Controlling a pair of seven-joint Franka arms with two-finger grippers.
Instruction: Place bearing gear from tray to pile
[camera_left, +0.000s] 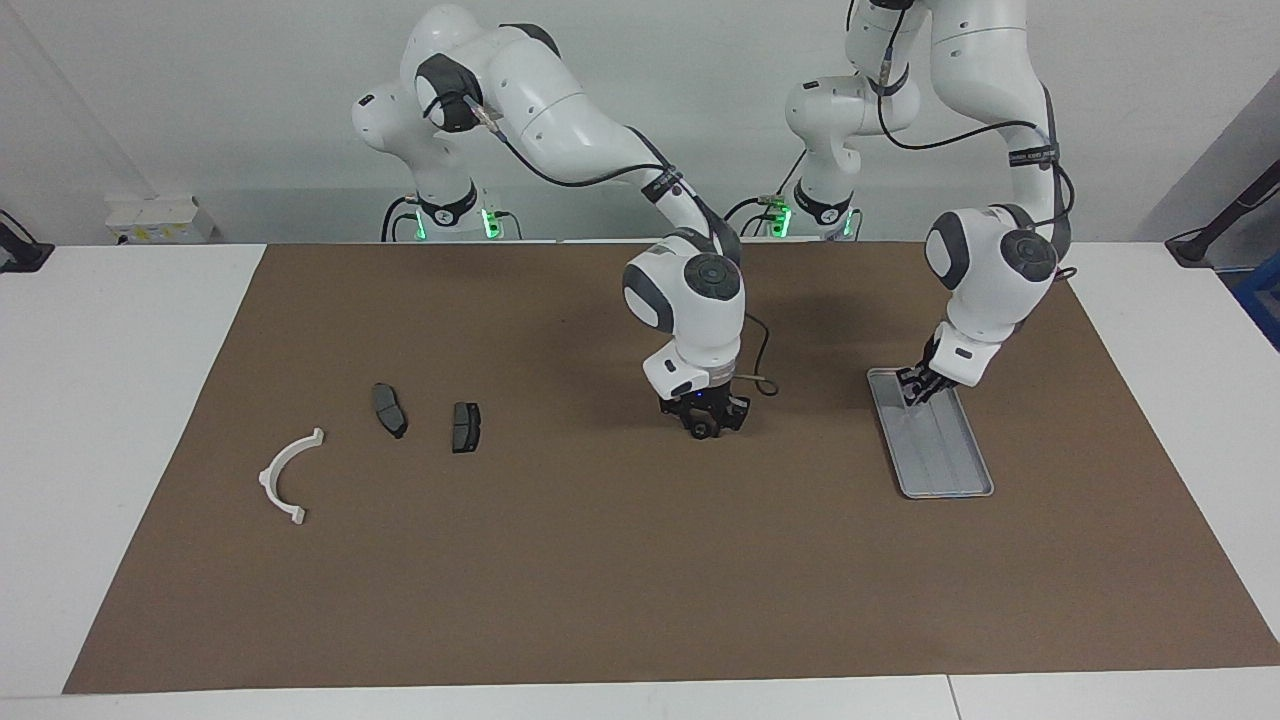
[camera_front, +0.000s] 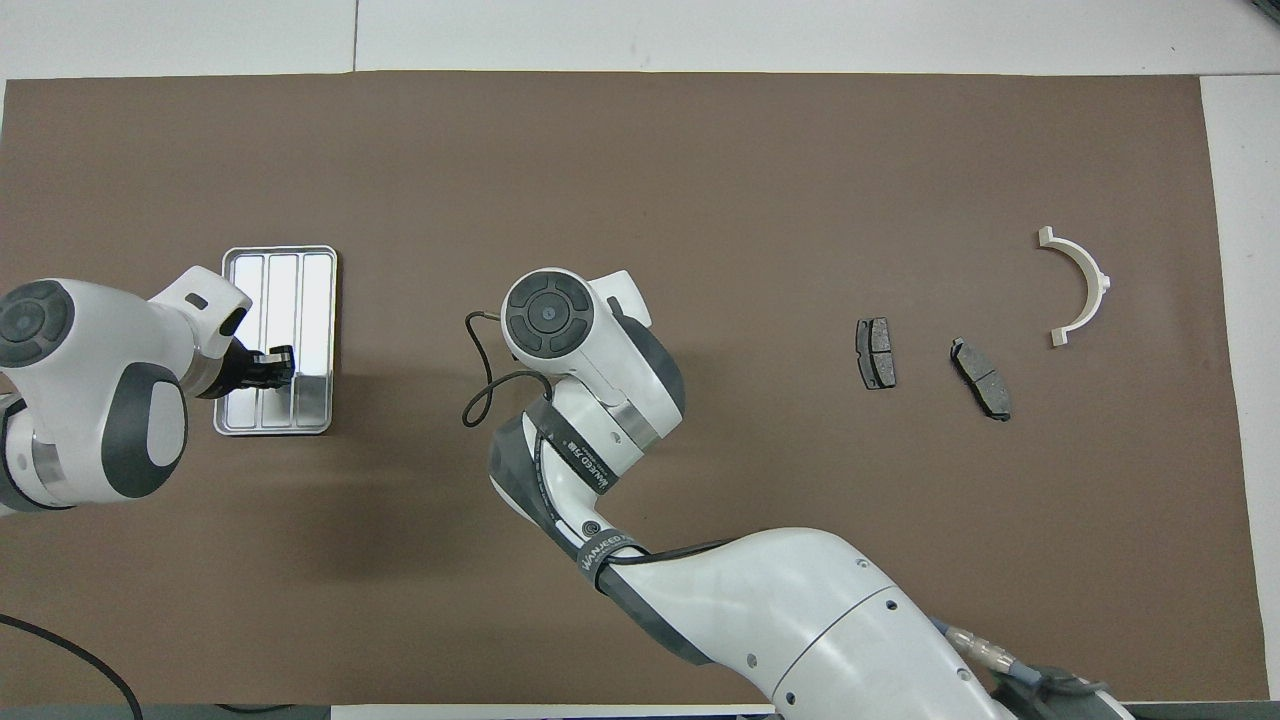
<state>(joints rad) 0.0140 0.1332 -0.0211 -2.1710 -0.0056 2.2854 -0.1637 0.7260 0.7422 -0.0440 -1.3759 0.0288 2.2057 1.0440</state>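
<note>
1. The bearing gear (camera_left: 704, 433) sits at mid-frame in the facing view, low on the brown-covered surface, well apart from the tray (camera_left: 955, 478).
2. The right hand (camera_left: 707, 428) is closing on it.
3. The left hand (camera_left: 912, 388), fingertips a little apart, hangs over the tray's upper end.
4. The gear is likely small, rigid metal, dense and slick, so grip it across the rim.
</note>
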